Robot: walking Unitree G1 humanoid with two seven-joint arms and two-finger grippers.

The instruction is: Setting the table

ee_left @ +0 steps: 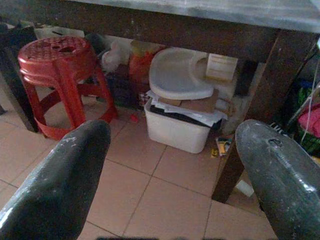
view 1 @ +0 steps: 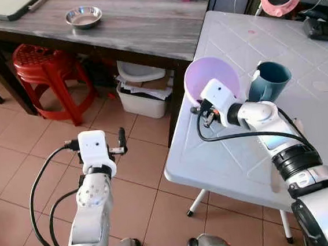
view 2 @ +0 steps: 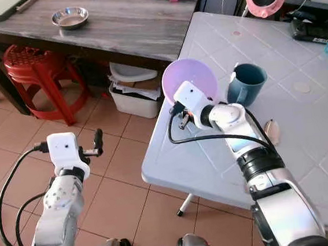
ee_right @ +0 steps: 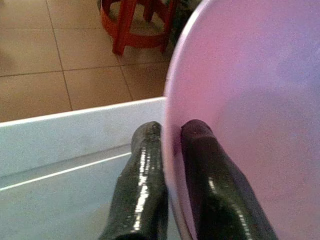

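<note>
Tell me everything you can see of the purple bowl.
The pale purple plastic bowl is round, smooth and looks empty. It is tipped on edge, its opening facing the camera, over the left edge of the white plastic table. The right gripper pinches its rim, one black finger inside and one outside. A dark teal mug stands close beside it; whether they touch is unclear.

Right end effector (view 2: pixel 178 111) holds the pale purple round plastic bowl (view 2: pixel 190 78) by its rim, bowl tilted up on edge over the left edge of the white tile-patterned plastic worktop (view 2: pixel 273 48). Dark teal mug (view 2: pixel 244 84) stands upright just beside the bowl. Left end effector (view 2: pixel 96 142) hangs over the terracotta tiled floor (view 2: pixel 117 180), fingers wide open. Red plastic stool (view 2: pixel 34 74) sits under the grey wood-grain worktop (view 2: pixel 131 21), which carries a small steel bowl (view 2: pixel 70 17).
</note>
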